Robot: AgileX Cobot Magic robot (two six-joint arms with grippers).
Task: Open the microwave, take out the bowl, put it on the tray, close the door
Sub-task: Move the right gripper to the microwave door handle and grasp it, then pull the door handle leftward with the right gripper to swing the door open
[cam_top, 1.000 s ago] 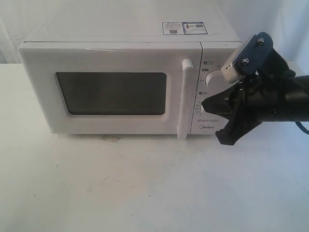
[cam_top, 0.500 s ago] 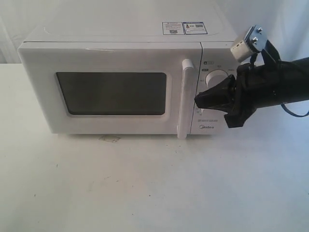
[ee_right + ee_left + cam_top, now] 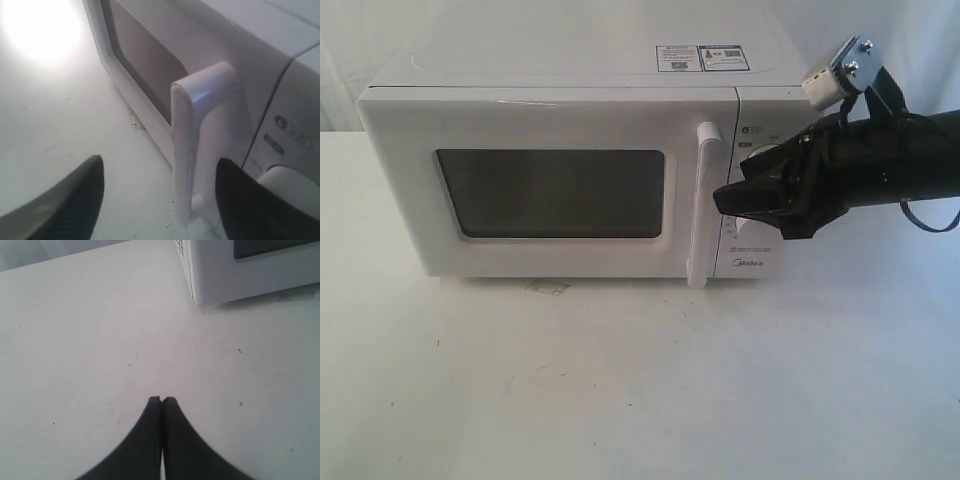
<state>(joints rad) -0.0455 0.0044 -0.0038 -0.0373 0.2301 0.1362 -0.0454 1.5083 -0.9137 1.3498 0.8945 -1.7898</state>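
The white microwave (image 3: 560,90) stands at the back of the table with its door (image 3: 550,190) closed. The long vertical handle (image 3: 703,205) runs down the door's right edge. My right gripper (image 3: 722,200) is open just right of the handle, in front of the knob panel (image 3: 760,150). In the right wrist view the handle (image 3: 192,150) stands between the two spread fingers of this gripper (image 3: 160,172), untouched. My left gripper (image 3: 162,400) is shut on nothing above bare table, near the microwave's lower corner (image 3: 195,300). The bowl is hidden; no tray is in view.
A small stain (image 3: 548,287) marks the white table (image 3: 620,380) just in front of the microwave. Two stickers (image 3: 702,57) lie on the microwave's top. A white backdrop hangs behind it.
My right gripper has risen and moved left across the knob panel, ending with its tips beside the door handle. The door has stayed closed.
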